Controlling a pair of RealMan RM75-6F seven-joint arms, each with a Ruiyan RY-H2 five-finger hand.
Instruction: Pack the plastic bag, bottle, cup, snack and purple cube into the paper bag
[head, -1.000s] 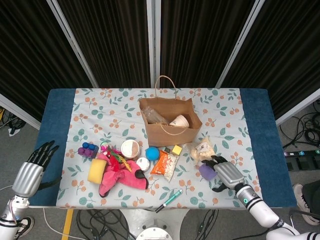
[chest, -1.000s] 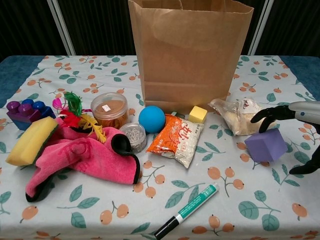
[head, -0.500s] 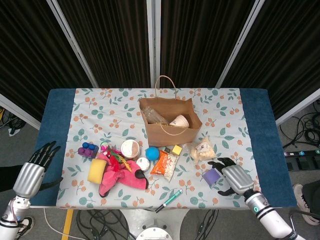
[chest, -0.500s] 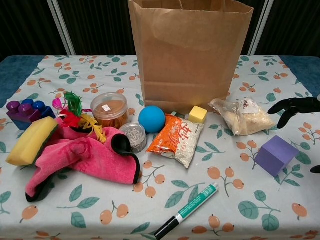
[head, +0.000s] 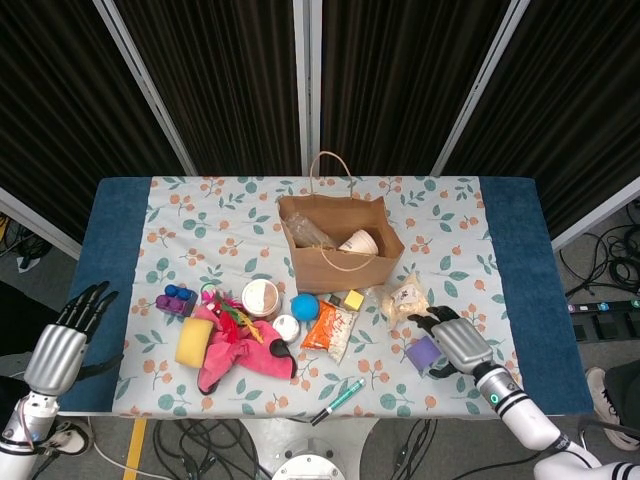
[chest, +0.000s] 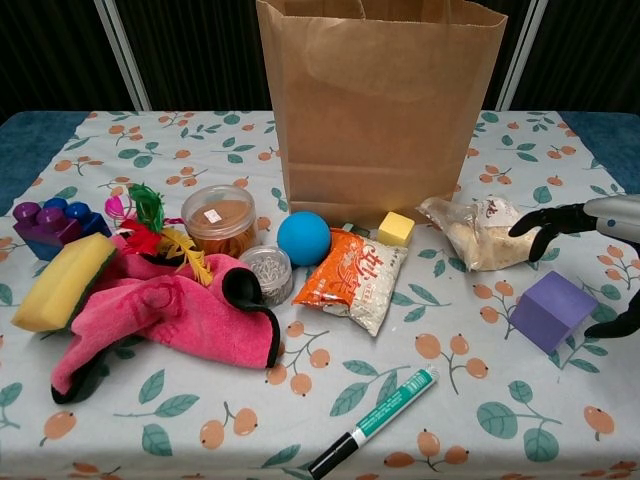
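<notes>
Right hand (head: 455, 342) sits at the lower right of the head view, fingers spread and grasping nothing, just beside the purple cube (head: 421, 354). Left hand (head: 66, 337), at the lower left edge off the table (head: 510, 260), is likewise released. Centre frame, the paper bag (head: 335, 262) stands with a cup (head: 360, 242) inside; the snack (head: 332, 329) lies just below it.

From the chest view, the right hand (chest: 590, 222) arches empty over the purple cube (chest: 553, 309) at the right edge, with the plastic bag (chest: 478, 232) just left of its fingertips.
</notes>
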